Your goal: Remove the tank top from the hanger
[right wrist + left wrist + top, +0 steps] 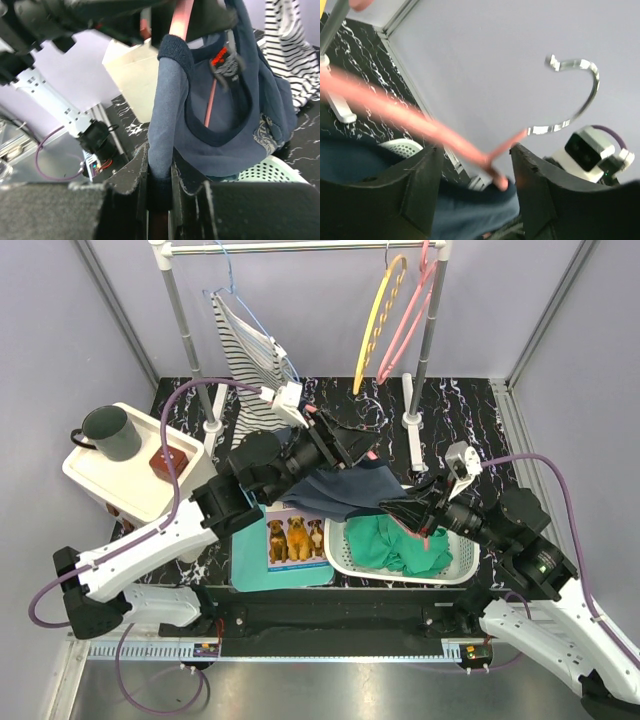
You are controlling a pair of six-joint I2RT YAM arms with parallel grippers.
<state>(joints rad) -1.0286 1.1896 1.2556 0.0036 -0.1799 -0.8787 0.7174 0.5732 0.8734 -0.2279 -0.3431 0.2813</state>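
Above the white laundry basket [455, 558], right of the table's middle, the navy tank top [350, 492] hangs slung between the two arms, clear of the rack. The right claw [160, 196] is clamped on one shoulder strap, with the arm of the pink hanger [420, 125] running inside that fabric. The left claw [475, 170] sits at the far-left end of the garment, its jaws apart on either side of the hanger's neck, just below the metal hook [585, 100]; I see no firm contact there yet. The hanger's long axis runs roughly from one claw to the other, far-left to near-right. The strap probably has to slide off toward the near right, so the right arm is better placed to pull while the left steadies the neck.
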